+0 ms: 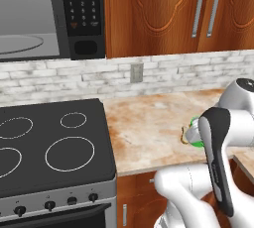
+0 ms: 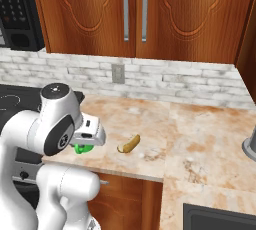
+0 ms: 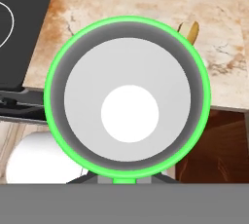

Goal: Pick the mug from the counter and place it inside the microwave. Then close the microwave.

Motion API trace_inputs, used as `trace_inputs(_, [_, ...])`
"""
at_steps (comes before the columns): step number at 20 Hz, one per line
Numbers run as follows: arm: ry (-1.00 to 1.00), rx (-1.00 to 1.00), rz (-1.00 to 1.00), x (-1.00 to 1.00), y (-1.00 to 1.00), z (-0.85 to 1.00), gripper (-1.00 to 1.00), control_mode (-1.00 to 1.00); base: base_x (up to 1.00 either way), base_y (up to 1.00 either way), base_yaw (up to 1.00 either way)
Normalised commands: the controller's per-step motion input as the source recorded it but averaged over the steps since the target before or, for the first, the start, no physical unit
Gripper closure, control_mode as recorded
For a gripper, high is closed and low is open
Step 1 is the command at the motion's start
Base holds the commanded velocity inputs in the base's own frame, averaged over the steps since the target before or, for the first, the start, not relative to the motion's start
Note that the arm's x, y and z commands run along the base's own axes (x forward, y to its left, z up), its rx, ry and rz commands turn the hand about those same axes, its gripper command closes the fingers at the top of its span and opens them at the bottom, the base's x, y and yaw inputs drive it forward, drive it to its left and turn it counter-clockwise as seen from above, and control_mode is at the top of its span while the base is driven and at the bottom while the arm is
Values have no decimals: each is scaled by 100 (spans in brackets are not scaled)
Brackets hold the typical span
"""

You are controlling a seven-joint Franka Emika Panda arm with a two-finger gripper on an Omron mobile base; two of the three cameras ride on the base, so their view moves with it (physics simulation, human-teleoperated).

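The green mug (image 3: 127, 96) is seen from straight above in the hand view, pale grey inside with a white bottom. My gripper (image 3: 124, 179) is at its handle at the lower edge of that view. From the base views, only a green sliver of the mug (image 1: 197, 134) (image 2: 83, 148) peeks out under my hand, at the front edge of the marbled counter (image 1: 149, 123) (image 2: 200, 134), just right of the stove. The black microwave (image 1: 82, 14) (image 2: 15, 9) hangs up left above the stove, its grey inside and turntable exposed; its door is out of view.
A small brown-and-yellow food item (image 2: 129, 144) (image 1: 184, 136) (image 3: 189, 30) lies on the counter just beyond the mug. The black stovetop (image 1: 49, 142) (image 3: 19, 23) sits to the left. Wooden wall cabinets (image 2: 135, 14) hang over the counter. A grey appliance (image 2: 250, 146) stands at the right edge.
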Motion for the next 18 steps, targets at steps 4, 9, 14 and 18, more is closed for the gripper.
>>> trace_inputs(4, [0, 0, -1, 0, 13, 0, 100, -100, 0, 0, 0])
trace_inputs(9, [0, 0, -1, 0, 3, 0, 100, -100, 0, 0, 0])
trace_inputs(14, [0, 0, 0, 0, 0, 0, 100, -100, 0, 0, 0])
trace_inputs(18, [0, 0, 0, 0, 0, 0, 100, -100, 0, 0, 0])
